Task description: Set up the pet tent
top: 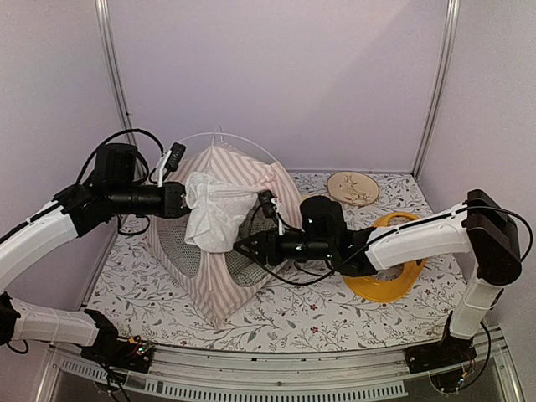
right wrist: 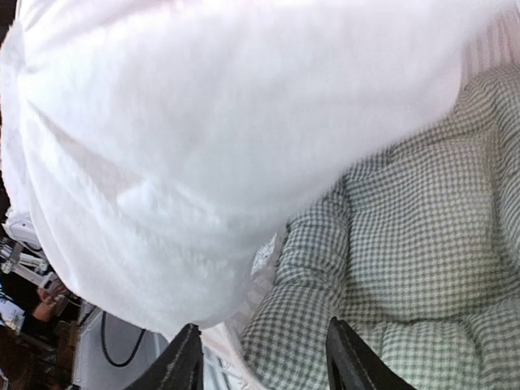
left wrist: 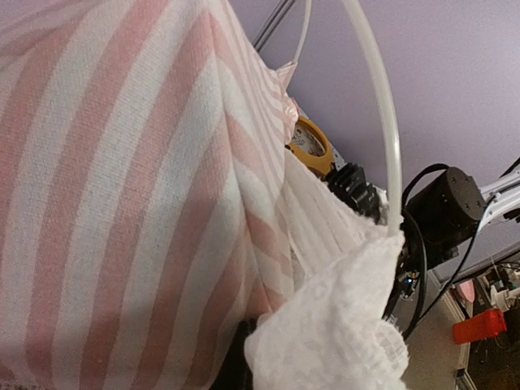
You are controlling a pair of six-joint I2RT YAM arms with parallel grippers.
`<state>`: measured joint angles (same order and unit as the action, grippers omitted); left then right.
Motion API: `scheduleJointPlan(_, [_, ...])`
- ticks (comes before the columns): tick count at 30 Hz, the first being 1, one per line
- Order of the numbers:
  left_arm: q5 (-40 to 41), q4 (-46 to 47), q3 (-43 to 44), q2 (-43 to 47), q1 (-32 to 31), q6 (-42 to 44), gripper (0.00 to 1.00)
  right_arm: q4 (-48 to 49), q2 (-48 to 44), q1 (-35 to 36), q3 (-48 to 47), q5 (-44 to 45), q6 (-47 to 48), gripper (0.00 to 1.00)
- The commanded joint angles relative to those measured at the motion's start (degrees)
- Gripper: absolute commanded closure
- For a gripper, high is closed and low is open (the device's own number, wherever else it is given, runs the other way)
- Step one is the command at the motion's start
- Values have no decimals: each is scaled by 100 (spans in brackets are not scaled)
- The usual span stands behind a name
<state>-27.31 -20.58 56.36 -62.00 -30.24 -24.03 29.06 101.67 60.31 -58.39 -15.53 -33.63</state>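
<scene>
The pet tent [top: 219, 280], pink-and-white striped, stands partly raised left of centre, with thin white poles [top: 243, 139] arching above it. Its white sheer door flap [top: 214, 213] is bunched up at my left gripper [top: 182, 201], which seems shut on it. In the left wrist view striped fabric [left wrist: 138, 203] and the flap [left wrist: 333, 325] hide the fingers. My right gripper [top: 244, 248] is at the tent's opening. In the right wrist view it [right wrist: 266, 361] is open and empty, under the flap [right wrist: 203, 146] and over the green-and-white checked cushion [right wrist: 406, 244].
A yellow ring-shaped object [top: 387, 283] lies right of the tent under my right arm. A round wooden disc [top: 353, 188] lies at the back right. The floral tablecloth [top: 318, 322] covers the table. Metal frame posts [top: 437, 84] stand at the back corners.
</scene>
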Motion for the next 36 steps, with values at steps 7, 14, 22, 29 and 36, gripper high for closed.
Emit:
scheduleJointPlan(7, [328, -592, -97, 67, 129, 48, 100, -846, 906, -89, -919, -319, 348, 72])
scheduleJointPlan(14, [246, -502, -75, 93, 158, 53, 100, -1270, 2158, 264, -2028, -1470, 551, 80])
scheduleJointPlan(22, [209, -576, 50, 128, 201, 141, 100, -2366, 2861, 263, -2723, -1014, 583, 78])
scheduleJointPlan(29, [23, -502, -46, 298, 211, 197, 100, -2031, 2355, -307, -2690, -987, 417, 59])
scheduleJointPlan(36, [-791, -276, -71, 321, 168, 252, 100, -3353, 3135, -345, -4262, 461, 566, 78])
